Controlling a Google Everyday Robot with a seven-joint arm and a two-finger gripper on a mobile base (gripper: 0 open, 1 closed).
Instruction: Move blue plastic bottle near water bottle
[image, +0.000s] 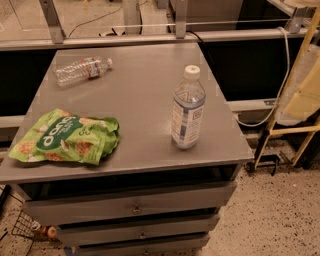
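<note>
While tool is partly seen, blue bottle (187, 112) stands.

Jaws sit partly in view; bottom drawer (150, 246) is cropped.

A crumpled green snack bag (65, 137) lies flat on the front left part of the grey table (145, 95). Under the tabletop sit three stacked drawers (135, 202) with small knobs. To the right, a yellow frame (295, 131) stands on the speckled floor (270, 215), with a white cable (283, 75) looping beside it. A wire basket (22, 227) sits at the lower left.
</note>
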